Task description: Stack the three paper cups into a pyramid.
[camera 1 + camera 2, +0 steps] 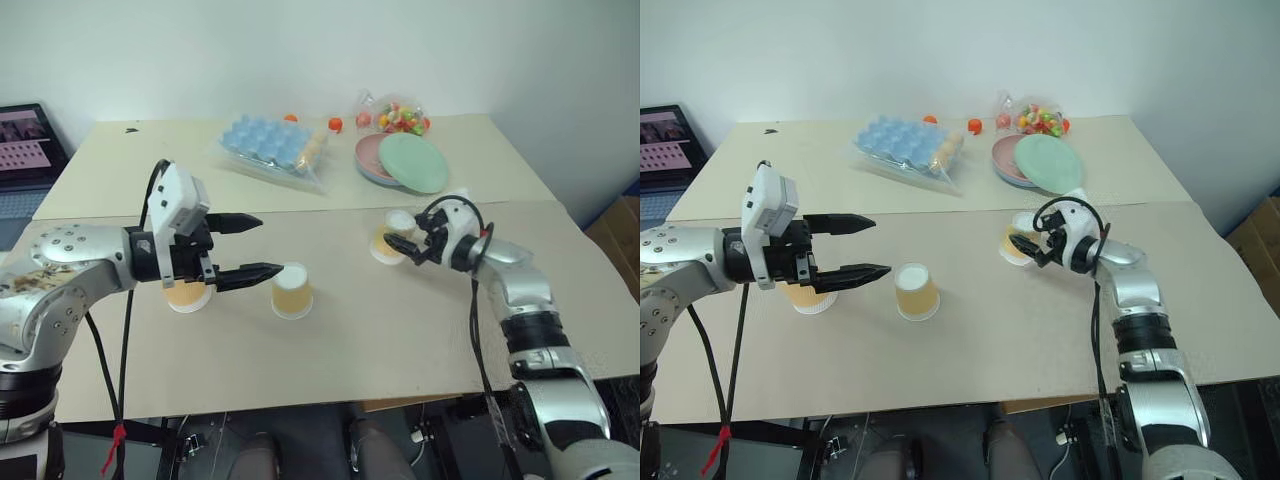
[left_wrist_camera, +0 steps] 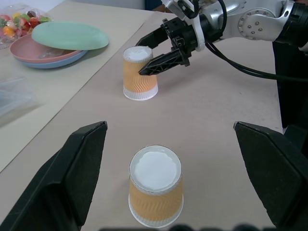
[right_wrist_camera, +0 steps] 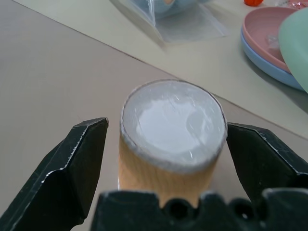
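A pale beige tabletop [image 1: 400,340] carries three small tapered paper cups, orange-tan ribbed sides with white bases, all standing upside down with the wide rim on the table and the long axis upright; none is stacked yet, so no pyramid exists.

The right-hand cup [image 3: 172,139] stands directly between the two black fingers of the right gripper [image 3: 167,159], which points nearly level and toward the robot's left; the jaws stand wide apart on either side of the cup, with a gap visible on each side, so nothing is grasped; in the head view this cup [image 1: 388,243] sits just beyond the right gripper [image 1: 402,243]. This is the relation the coming move seems to depend on: the cup is already centred in the jaws, so closing would likely take it by its sides.

The middle cup [image 1: 292,291] stands just past the tips of the left gripper [image 1: 262,245], whose fingers are spread wide and hold nothing; the left-hand cup [image 1: 188,294] sits beneath that gripper, partly hidden by it. The middle and left-hand cups stand near each other but apart, with a gap between them.

On the far table, stacked pink and blue plates [image 1: 372,166] carry a pale green plate [image 1: 413,162] on top; a clear bag of mixed coloured sweets [image 1: 395,115] lies behind them; a clear plastic bag holds a light blue moulded tray [image 1: 265,142].
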Available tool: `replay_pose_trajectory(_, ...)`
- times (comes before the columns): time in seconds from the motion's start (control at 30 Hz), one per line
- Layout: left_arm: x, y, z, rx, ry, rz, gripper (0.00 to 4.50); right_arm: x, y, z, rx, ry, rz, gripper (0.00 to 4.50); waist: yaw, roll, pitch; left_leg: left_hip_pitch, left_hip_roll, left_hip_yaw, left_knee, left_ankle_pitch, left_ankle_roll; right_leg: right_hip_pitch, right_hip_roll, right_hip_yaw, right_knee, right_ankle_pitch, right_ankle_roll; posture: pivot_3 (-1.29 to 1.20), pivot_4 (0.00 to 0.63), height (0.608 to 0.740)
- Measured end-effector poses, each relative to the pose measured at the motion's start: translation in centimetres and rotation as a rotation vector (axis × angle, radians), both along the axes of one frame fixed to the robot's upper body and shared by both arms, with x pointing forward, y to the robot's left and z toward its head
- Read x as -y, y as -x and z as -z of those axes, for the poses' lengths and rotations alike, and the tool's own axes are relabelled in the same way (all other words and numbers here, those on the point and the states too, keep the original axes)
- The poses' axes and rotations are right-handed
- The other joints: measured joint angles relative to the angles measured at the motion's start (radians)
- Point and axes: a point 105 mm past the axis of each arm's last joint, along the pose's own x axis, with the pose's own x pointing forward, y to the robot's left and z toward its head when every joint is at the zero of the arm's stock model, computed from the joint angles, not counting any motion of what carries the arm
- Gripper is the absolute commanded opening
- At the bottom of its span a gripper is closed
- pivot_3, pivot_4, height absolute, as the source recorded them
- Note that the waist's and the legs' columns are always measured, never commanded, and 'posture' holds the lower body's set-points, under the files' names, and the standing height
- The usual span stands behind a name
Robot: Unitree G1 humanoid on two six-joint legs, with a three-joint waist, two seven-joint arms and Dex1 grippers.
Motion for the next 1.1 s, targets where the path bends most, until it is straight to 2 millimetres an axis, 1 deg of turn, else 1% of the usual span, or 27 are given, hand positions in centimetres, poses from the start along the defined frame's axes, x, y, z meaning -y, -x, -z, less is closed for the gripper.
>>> replay_pose_trajectory(0.1, 0.0, 0.0, 0.0, 0.001, 0.001, -0.002, 4.50, -0.4, -0.5, -0.2, 0.008, 0.003, -0.007, 4.48, 0.001, 0.000, 0.000, 0.000, 0.000, 0.000, 0.000, 0.000, 0.000, 0.000, 0.000, 0.000, 0.000, 0.003, -0.005, 0.00, 0.150, 0.740)
replay_pose_trajectory(0.17, 0.2, 0.1, 0.0, 0.005, 0.002, 0.002, 4.50, -0.6, -0.7, -0.3, 0.014, -0.001, -0.015, 4.48, 0.001, 0.000, 0.000, 0.000, 0.000, 0.000, 0.000, 0.000, 0.000, 0.000, 0.000, 0.000, 0.000, 0.003, -0.005, 0.00, 0.150, 0.740)
replay_pose_trajectory(0.23, 0.3, 0.1, 0.0, 0.008, 0.006, 0.004, 4.50, -0.7, -0.8, -0.2, 0.012, -0.002, -0.023, 3.98, 0.001, 0.000, 0.000, 0.000, 0.000, 0.000, 0.000, 0.000, 0.000, 0.000, 0.000, 0.000, 0.000, 0.003, -0.005, 0.00, 0.150, 0.740)
replay_pose_trajectory(0.27, 0.3, 0.1, -0.1, 0.009, 0.006, 0.003, 4.50, -0.7, -0.8, -0.1, 0.011, 0.001, -0.024, 3.84, 0.001, 0.000, 0.000, 0.000, 0.000, 0.000, 0.000, 0.000, 0.000, 0.000, 0.000, 0.000, 0.000, 0.003, -0.005, 0.00, 0.150, 0.740)
replay_pose_trajectory(0.37, 0.3, 0.1, -0.1, 0.010, 0.005, 0.004, 4.50, -0.6, -0.8, 0.0, 0.012, 0.002, -0.025, 2.82, 0.000, 0.000, 0.000, 0.000, 0.000, 0.000, 0.000, 0.000, 0.000, 0.000, 0.000, 0.000, 0.000, 0.003, -0.005, 0.00, 0.150, 0.740)
replay_pose_trajectory(0.4, 0.3, 0.1, -0.1, 0.010, 0.005, 0.004, 4.50, -0.7, -0.8, 0.0, 0.012, 0.002, -0.028, 2.67, 0.000, 0.000, 0.000, 0.000, 0.000, 0.000, 0.000, 0.000, 0.000, 0.000, 0.000, 0.000, 0.000, 0.003, -0.005, 0.00, 0.150, 0.740)
replay_pose_trajectory(0.63, 0.3, 0.1, 0.0, 0.008, 0.005, 0.007, 4.50, -0.3, -0.1, -0.1, 0.030, 0.032, -0.043, 2.67, 0.001, 0.000, 0.000, 0.000, 0.000, 0.000, 0.000, 0.000, 0.000, 0.000, 0.000, 0.000, 0.000, 0.003, -0.005, 0.00, 0.150, 0.740)
replay_pose_trajectory(0.73, 0.3, 0.1, 0.0, 0.004, 0.005, 0.008, 4.50, -0.9, 0.8, -0.9, 0.031, 0.063, -0.069, 2.67, 0.000, 0.000, 0.000, 0.000, 0.000, 0.000, 0.000, 0.000, 0.000, 0.000, 0.000, 0.000, 0.001, 0.003, -0.005, 0.00, 0.150, 0.740)
replay_pose_trajectory(0.77, 0.3, 0.1, 0.0, 0.003, 0.005, 0.009, 4.50, -1.5, 1.1, -1.5, 0.031, 0.067, -0.083, 2.67, -0.002, 0.000, 0.000, 0.000, 0.000, 0.000, 0.000, 0.000, 0.000, -0.001, 0.000, 0.000, 0.001, 0.003, -0.005, 0.00, 0.150, 0.740)
replay_pose_trajectory(0.87, 0.3, 0.2, 0.0, 0.001, 0.005, 0.014, 4.50, -4.2, 3.1, -3.8, 0.042, 0.063, -0.168, 2.67, -0.001, 0.001, 0.000, 0.000, 0.001, -0.001, 0.000, 0.000, 0.000, -0.001, 0.002, 0.000, 0.002, 0.003, -0.005, 0.00, 0.150, 0.740)
replay_pose_trajectory(0.9, 0.3, 0.2, 0.0, 0.001, 0.005, 0.016, 4.50, -5.4, 4.3, -4.4, 0.044, 0.071, -0.205, 2.67, 0.002, 0.001, 0.000, 0.000, 0.001, -0.001, 0.000, 0.000, 0.000, -0.001, 0.002, -0.001, 0.002, 0.002, -0.003, 0.00, 0.150, 0.740)
replay_pose_trajectory(0.93, 0.2, 0.1, 0.0, 0.001, 0.004, 0.016, 4.50, -6.2, 5.0, -4.5, 0.039, 0.071, -0.230, 2.67, 0.004, 0.001, 0.000, 0.000, 0.001, -0.001, 0.000, 0.000, 0.000, -0.001, 0.002, -0.001, 0.003, -0.001, 0.001, 0.00, 0.150, 0.740)
replay_pose_trajectory(0.97, 0.2, 0.1, 0.0, 0.001, 0.004, 0.015, 4.50, -7.1, 5.8, -4.3, 0.029, 0.071, -0.259, 2.67, 0.005, 0.001, 0.000, 0.000, 0.001, -0.001, 0.000, 0.000, 0.000, -0.001, 0.001, -0.001, 0.003, -0.001, 0.001, 0.00, 0.150, 0.740)
replay_pose_trajectory(1.03, 0.2, 0.1, 0.1, 0.001, 0.003, 0.014, 4.50, -8.2, 6.8, -3.6, -0.001, 0.074, -0.290, 2.67, 0.007, 0.001, 0.000, 0.000, 0.001, -0.001, 0.001, 0.000, 0.000, -0.001, 0.001, -0.001, 0.002, -0.001, 0.002, 0.00, 0.150, 0.740)
replay_pose_trajectory(1.1, 0.1, 0.0, 0.1, -0.001, 0.003, 0.013, 4.50, -8.9, 7.6, -3.1, -0.030, 0.068, -0.304, 2.67, 0.011, 0.001, 0.000, 0.000, 0.001, -0.001, 0.001, 0.000, 0.000, -0.001, 0.001, -0.001, 0.002, -0.001, 0.002, 0.00, 0.150, 0.740)
